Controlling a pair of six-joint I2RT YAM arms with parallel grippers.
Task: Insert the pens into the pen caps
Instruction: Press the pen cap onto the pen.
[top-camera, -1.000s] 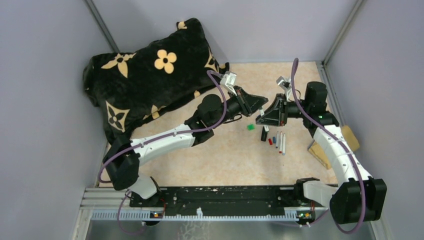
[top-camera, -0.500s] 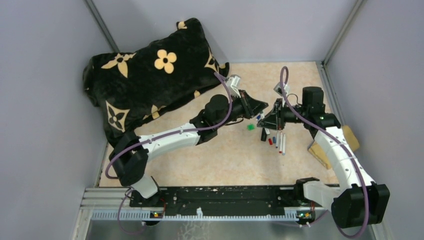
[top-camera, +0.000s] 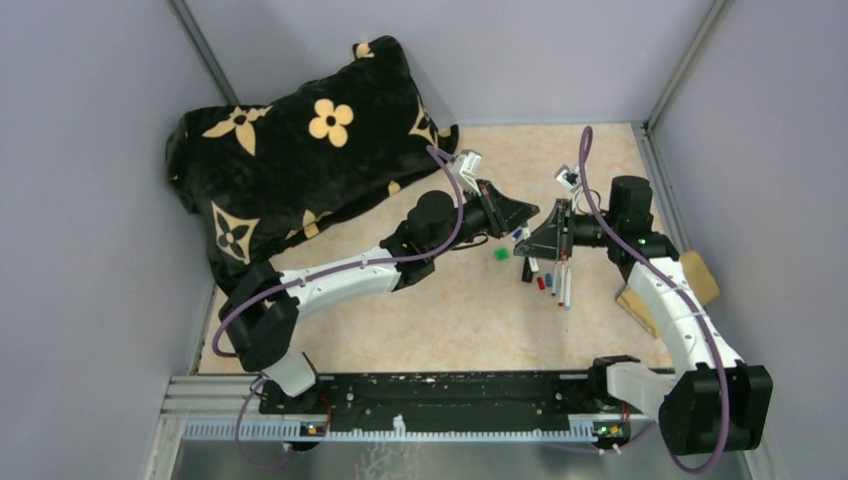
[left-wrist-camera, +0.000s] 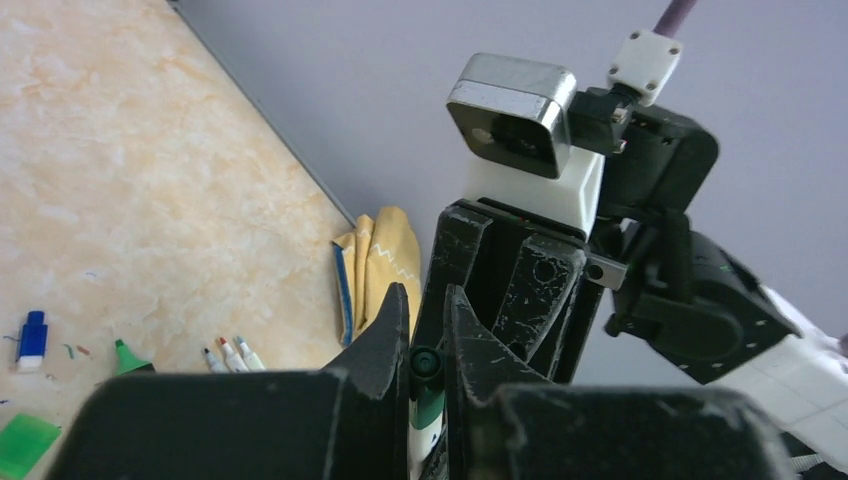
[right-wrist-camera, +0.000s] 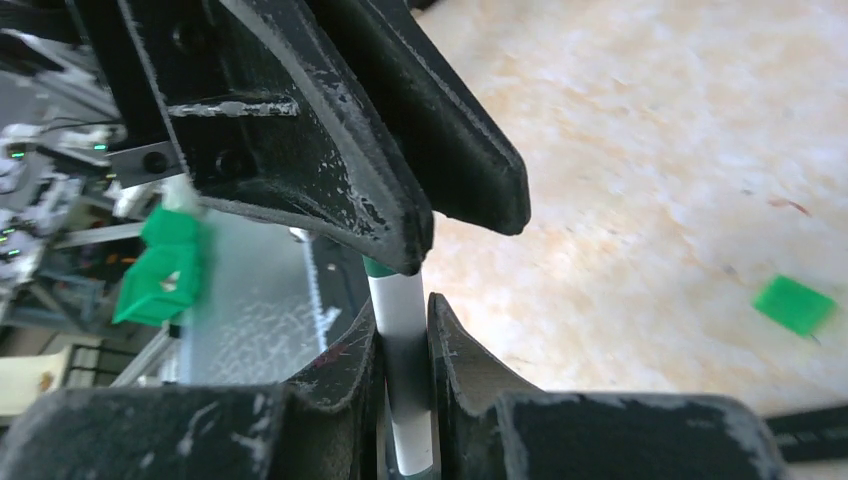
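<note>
My left gripper (left-wrist-camera: 427, 330) is shut on a dark teal pen cap (left-wrist-camera: 427, 364), and a green band and white barrel run down from it. My right gripper (right-wrist-camera: 402, 330) is shut on that white pen (right-wrist-camera: 403, 345); its green upper end disappears behind the left gripper's fingers (right-wrist-camera: 330, 150). In the top view the left gripper (top-camera: 532, 212) and right gripper (top-camera: 519, 242) meet tip to tip above the table. Below them lie several loose pens (top-camera: 562, 282), a thicker black one (top-camera: 527, 268) and a green cap (top-camera: 501, 254). A blue cap (left-wrist-camera: 32, 338) lies on the table.
A black pillow with tan flowers (top-camera: 300, 160) covers the back left of the table. A folded tan cloth sits at the right edge, beside the right arm. Grey walls close in the table on three sides.
Over the last second both grippers have stayed tip to tip. The right wrist has swung slightly. The pens on the table have not moved.
</note>
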